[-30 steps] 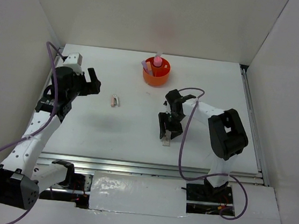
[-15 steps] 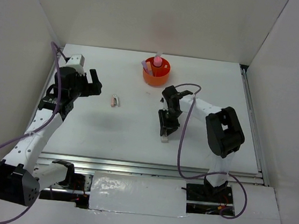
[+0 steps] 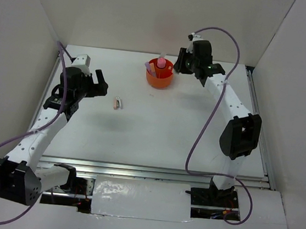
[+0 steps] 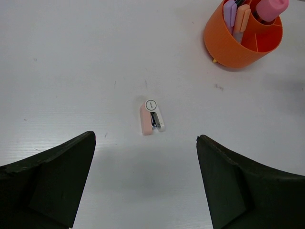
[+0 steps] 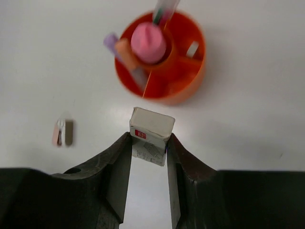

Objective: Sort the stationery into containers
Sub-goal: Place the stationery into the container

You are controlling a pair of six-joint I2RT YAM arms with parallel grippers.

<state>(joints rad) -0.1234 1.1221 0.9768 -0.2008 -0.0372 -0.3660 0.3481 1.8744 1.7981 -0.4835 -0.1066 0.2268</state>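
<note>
The round orange tub (image 3: 159,75) stands at the back middle of the table; it shows in the right wrist view (image 5: 190,76) and the left wrist view (image 4: 228,45). It holds a pink glue stick (image 5: 148,42), a purple pen and an orange-pink marker (image 5: 125,51). My right gripper (image 5: 149,140) is raised beside the tub's right side (image 3: 181,64), shut on a white eraser (image 5: 151,125) in a paper sleeve. A small pink and white stapler (image 4: 151,117) lies on the table left of the tub (image 3: 118,103). My left gripper (image 3: 102,83) is open, hovering just left of it.
White walls enclose the table on the left, back and right. A metal rail (image 3: 152,172) runs along the near edge. The right arm's purple cable (image 3: 210,121) loops above the table's right half.
My right gripper has lifted the white eraser from the table's middle and carried it far back to beside the tub. The left gripper has crept slightly toward the pink and white stapler.
</note>
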